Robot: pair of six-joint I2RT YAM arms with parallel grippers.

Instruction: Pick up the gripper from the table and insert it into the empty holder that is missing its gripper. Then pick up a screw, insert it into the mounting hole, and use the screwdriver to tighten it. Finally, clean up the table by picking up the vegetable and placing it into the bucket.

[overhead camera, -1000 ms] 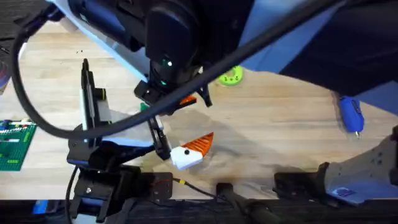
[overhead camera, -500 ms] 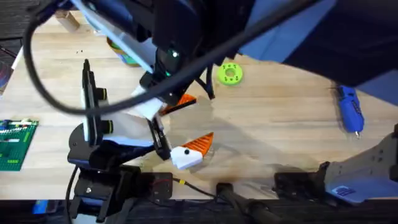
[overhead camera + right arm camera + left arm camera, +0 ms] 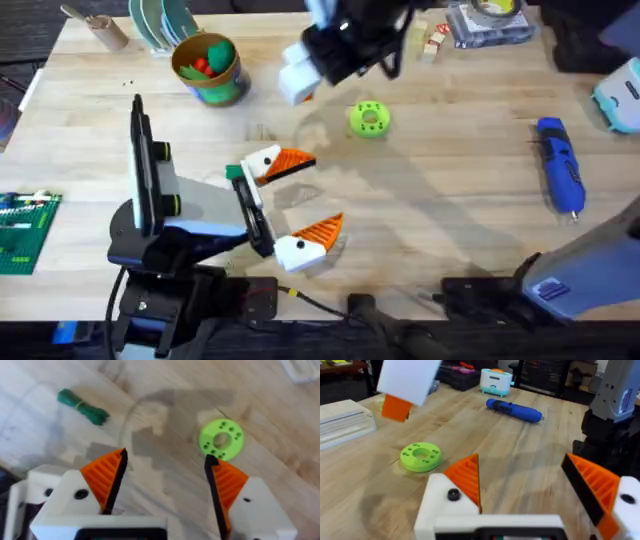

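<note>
The gripper [image 3: 292, 160], an orange ribbed wedge, sits seated on the holder [image 3: 262, 160], a white angular finger base, mid-worktop towards the left edge. Its twin on the other jaw is also fitted, so the insertion looks done

Left gripper [image 3: 322, 192]: jaws spread wide, nothing between them. In its wrist view a dark dot shows in the mounting hole; it could be a screw head or a bare hole, I can't tell

Right gripper [image 3: 166, 460]: raised over the far side of the worktop, between the bucket [image 3: 210, 65] and the green disc [image 3: 369, 119], fingers apart and empty

Judged step: screw fitting or tightening. If the screw is in, the next move calls for the right arm to fetch the screwdriver [image 3: 560, 178], a smooth blue pen-shaped body lying near the right edge, and line its thin tip up with the hole

Vegetable [image 3: 82, 406]: slim, dark green, knobbly, lying on bare wood apart from the disc. Bucket: round with a yellow rim, at the far left, with red and green toys inside
</note>
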